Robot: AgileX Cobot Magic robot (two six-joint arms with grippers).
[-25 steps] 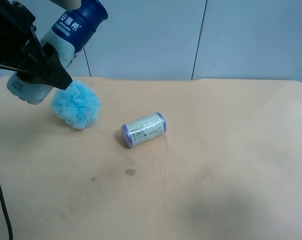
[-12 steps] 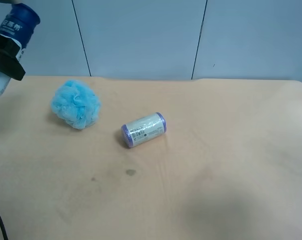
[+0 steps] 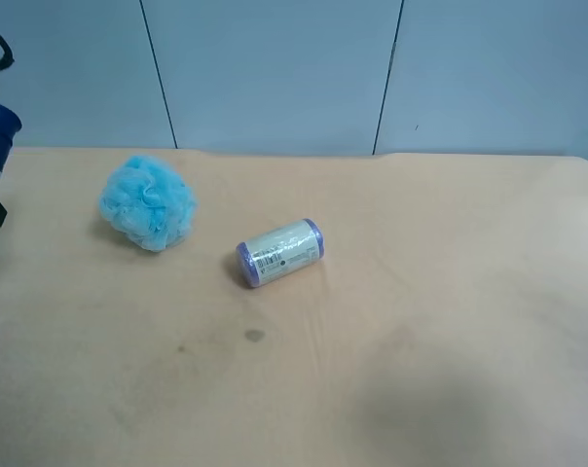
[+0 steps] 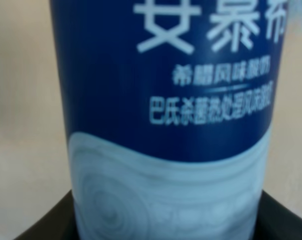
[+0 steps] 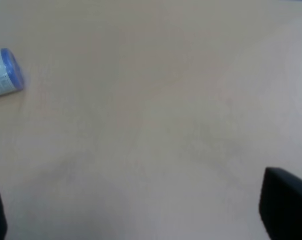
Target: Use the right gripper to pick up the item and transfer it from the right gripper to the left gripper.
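Altogether, one bottle, one blue sponge, one purple-ended roll and two grippers show. On the counter the blue sponge lies at ten o'clock from the purple-ended roll. The jaws of the left gripper pinch the bottle at the exterior view's ten o'clock edge. The jaws of the right gripper stand spread and empty. Since half a second ago the bottle has sunk and slid nearly out of frame; the other two have not moved.
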